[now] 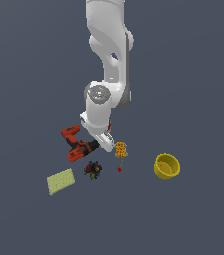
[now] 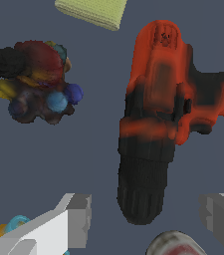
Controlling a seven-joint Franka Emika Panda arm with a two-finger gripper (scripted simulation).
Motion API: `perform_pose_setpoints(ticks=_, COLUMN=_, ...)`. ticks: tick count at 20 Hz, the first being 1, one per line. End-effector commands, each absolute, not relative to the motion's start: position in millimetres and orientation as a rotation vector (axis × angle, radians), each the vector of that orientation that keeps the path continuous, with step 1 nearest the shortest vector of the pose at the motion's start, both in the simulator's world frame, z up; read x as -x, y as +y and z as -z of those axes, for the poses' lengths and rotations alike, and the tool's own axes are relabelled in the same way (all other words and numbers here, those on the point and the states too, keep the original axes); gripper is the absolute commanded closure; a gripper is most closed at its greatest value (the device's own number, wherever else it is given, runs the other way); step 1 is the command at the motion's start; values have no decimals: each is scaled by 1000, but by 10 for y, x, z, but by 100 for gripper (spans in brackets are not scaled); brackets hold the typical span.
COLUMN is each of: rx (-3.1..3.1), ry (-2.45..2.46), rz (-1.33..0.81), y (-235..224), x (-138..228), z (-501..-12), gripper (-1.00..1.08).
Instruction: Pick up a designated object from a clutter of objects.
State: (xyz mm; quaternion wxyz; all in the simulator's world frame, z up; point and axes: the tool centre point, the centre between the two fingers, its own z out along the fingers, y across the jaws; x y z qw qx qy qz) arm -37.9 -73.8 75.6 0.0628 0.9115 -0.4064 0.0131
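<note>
The red-orange and black drill lies on its side on the grey floor, to the exterior view's left of the arm. In the wrist view the drill fills the middle, and its black chuck points toward the hand. My gripper is open. Its grey fingers stand on either side of the chuck tip, with a gap on each side. From the exterior view the gripper hangs low over the drill's chuck end. The clutter of objects lies around it.
A dark multicoloured thing and a yellow-green sponge lie near the drill. An orange-yellow block toy sits beside the hand, and a yellow bowl lies to the exterior view's right. A can top shows under the hand.
</note>
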Motion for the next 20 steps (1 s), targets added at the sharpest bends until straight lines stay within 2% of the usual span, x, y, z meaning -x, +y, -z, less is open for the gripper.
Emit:
perform_pose_setpoints(ticks=1, rx=-2733, ry=-1272, rz=-49, y=-752, x=410, z=-680, gripper=-60)
perform_pose_setpoints(ticks=20, rx=-2702, ry=-1332, rz=-60, y=-796, x=470, z=-364, gripper=-60)
